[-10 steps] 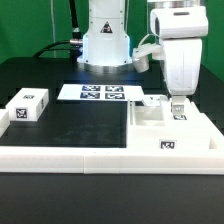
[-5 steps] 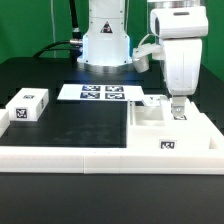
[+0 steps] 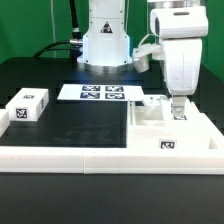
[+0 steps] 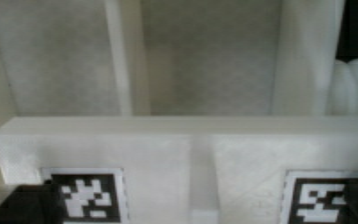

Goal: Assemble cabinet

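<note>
Up front, along the near edge of the black counter (image 3: 80, 125), there's a long low white rail (image 3: 60, 160) running pretty much the full width. Right behind it, on the exterior view's right, sits the cabinet (image 3: 200, 135): big white open-topped box w/ a b&w tag (image 3: 168, 146) on its near wall. Over on the exterior view's left, well apart from it, a small white tagged block (image 3: 28, 105) sits on its own. Further back the white arm (image 3: 178, 55) hangs straight down over the far part of the cabinet, jaws low by the rim. Tbh they're small, but they're spread wide open. The wrist view doesn't help much, it's blurry: just a white wall (image 4: 176, 140) w/ two tags (image 4: 87, 197) on it and pale panels beyond. Behind the box the marker board (image 3: 103, 93) lies flat mid-counter, then the robot base (image 3: 105, 45), then a green backdrop.
</note>
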`<state>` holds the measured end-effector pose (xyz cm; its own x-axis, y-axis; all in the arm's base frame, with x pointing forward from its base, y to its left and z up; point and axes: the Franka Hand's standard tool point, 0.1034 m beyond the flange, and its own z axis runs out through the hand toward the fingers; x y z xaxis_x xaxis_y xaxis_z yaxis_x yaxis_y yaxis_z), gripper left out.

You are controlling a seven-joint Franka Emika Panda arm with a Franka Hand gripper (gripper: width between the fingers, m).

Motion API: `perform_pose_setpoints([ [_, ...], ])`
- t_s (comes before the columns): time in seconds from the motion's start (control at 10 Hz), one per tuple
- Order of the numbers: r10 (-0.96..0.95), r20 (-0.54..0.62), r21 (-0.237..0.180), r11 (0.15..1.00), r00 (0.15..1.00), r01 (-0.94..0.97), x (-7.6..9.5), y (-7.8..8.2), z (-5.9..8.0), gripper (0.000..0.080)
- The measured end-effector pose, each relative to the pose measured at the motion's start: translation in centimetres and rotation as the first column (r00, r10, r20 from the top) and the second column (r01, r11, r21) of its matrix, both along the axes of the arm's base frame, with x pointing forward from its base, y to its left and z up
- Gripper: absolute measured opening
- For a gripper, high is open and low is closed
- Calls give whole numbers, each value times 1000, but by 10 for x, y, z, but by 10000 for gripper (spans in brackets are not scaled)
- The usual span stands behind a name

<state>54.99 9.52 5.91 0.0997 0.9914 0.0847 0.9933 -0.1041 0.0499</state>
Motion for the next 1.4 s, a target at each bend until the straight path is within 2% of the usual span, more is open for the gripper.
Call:
perform_pose_setpoints([
  [0.6, 0, 0, 0, 1000, 1000, 0, 0, 0, 0, 797],
  [0.8, -8, 3, -3, 1000, 1000, 8, -3, 0, 6, 797],
  [1.2, -29, 2, -24, 999, 1000, 30, -32, 1, 24, 797],
  [1.4, -36, -11, -29, 999, 999, 35, -49, 1, 21, 797],
])
